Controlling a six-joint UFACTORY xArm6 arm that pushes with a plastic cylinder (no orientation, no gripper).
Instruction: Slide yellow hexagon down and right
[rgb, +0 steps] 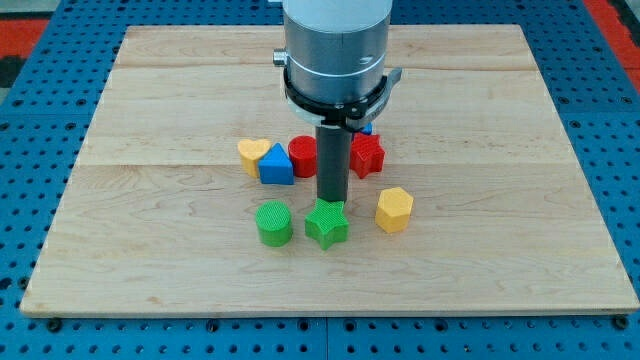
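Note:
The yellow hexagon lies on the wooden board, right of the centre. My tip stands just above the green star, at its top edge, and left of the yellow hexagon with a gap between them. The rod hides part of what is behind it.
A green cylinder sits left of the green star. Above them lie a yellow heart, a blue triangle, a red cylinder, a red star-like block and a small blue block mostly hidden by the arm.

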